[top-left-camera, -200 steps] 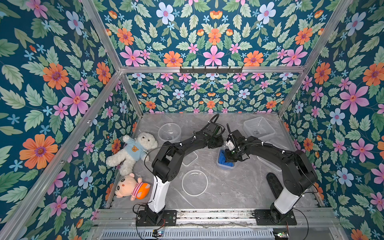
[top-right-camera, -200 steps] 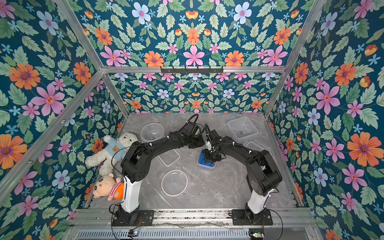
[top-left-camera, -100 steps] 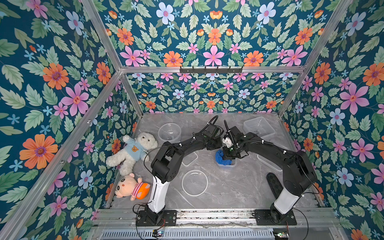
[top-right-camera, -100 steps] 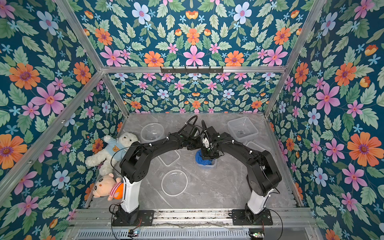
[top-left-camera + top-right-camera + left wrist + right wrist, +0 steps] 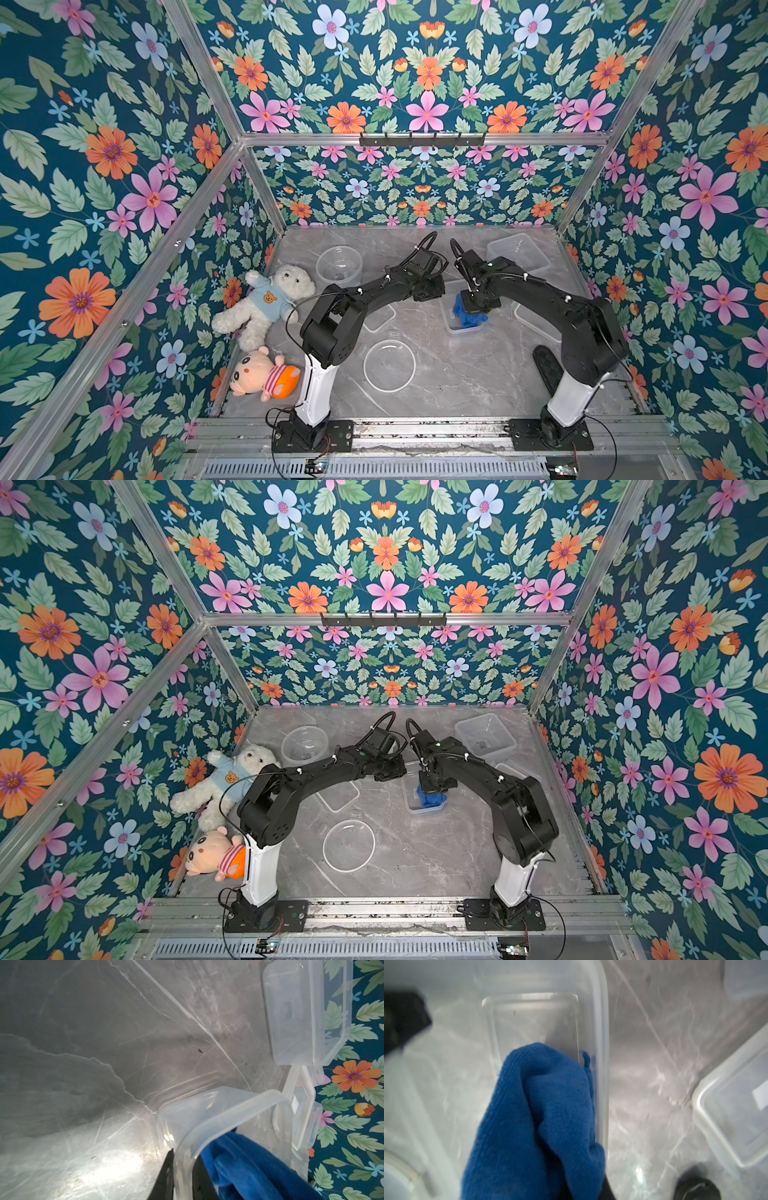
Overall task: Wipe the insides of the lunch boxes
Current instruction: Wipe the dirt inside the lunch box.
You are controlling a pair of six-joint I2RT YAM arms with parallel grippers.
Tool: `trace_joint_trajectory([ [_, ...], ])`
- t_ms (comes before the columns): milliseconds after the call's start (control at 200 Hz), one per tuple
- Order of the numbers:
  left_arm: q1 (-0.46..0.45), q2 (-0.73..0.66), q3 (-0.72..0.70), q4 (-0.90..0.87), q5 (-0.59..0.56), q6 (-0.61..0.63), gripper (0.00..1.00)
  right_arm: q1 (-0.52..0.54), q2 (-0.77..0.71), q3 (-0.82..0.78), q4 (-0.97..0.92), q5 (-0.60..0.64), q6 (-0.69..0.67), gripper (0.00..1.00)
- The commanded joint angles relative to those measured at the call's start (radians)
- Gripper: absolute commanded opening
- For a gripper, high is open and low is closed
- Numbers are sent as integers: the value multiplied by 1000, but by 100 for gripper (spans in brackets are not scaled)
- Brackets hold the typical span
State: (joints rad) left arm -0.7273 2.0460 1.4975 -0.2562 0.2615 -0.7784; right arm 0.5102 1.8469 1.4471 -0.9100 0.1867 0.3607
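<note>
Blue cloth [image 5: 467,315] hangs bunched from the right end effector [image 5: 473,305], which is lowered into the small rectangular lunch box [image 5: 464,331] near the middle of the grey marbled table [image 5: 457,382]. In the right wrist view the cloth fills the near part of the box and lies against one long wall. The fabric covers the fingers there, so the jaws themselves are hidden, but they seem to be pinched tight on it, since the cloth droops from that point.

The left end effector [image 5: 432,291] has come in from the other side and meets the same box at its far end. In the left wrist view its dark fingers [image 5: 166,1174] stand one outside and one inside the clear wall, closed narrow on the rim.

The round lunch box [image 5: 338,266] stands mouth up toward the back left of the table, near a white teddy bear [image 5: 270,299] in a light blue shirt. The large square lunch box [image 5: 517,253] sits mouth up in the back right corner, close beside the right arm. A round lid [image 5: 389,365] lies flat in front, between the two arm bases. A pink-faced doll [image 5: 266,376] lies by the left wall, just in front of the bear.
</note>
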Motion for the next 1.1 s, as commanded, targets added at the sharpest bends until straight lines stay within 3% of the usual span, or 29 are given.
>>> trace_joint_trajectory([
  [0, -8, 5, 13, -11, -5, 29, 17, -4, 92, 115, 20, 150, -6, 0],
  [155, -11, 33, 35, -12, 8, 31, 17, -4, 165, 243, 108, 150, -16, 0],
  [325, -11, 40, 52, -13, 12, 33, 17, -3, 201, 234, 206, -58, -47, 0],
  [465, -11, 42, 57, -13, 9, 31, 17, -5, 171, 77, 330, -276, -11, 0],
  [620, -12, 39, 61, -16, 7, 31, 17, -38, -27, -128, 485, -418, 50, 0],
  [730, -12, 42, 67, -24, 5, 32, 17, -85, -178, -172, 498, -406, 68, 0],
  [845, -11, 42, 67, -23, 5, 32, 17, -102, -283, -125, 441, -282, 23, 0],
  [980, -11, 39, 69, -30, 2, 29, 17, -102, -205, -1, 318, -134, -32, 0],
  [1095, -11, 34, 71, -38, -6, 31, 17, -98, -72, 68, 294, -162, -29, 0],
])
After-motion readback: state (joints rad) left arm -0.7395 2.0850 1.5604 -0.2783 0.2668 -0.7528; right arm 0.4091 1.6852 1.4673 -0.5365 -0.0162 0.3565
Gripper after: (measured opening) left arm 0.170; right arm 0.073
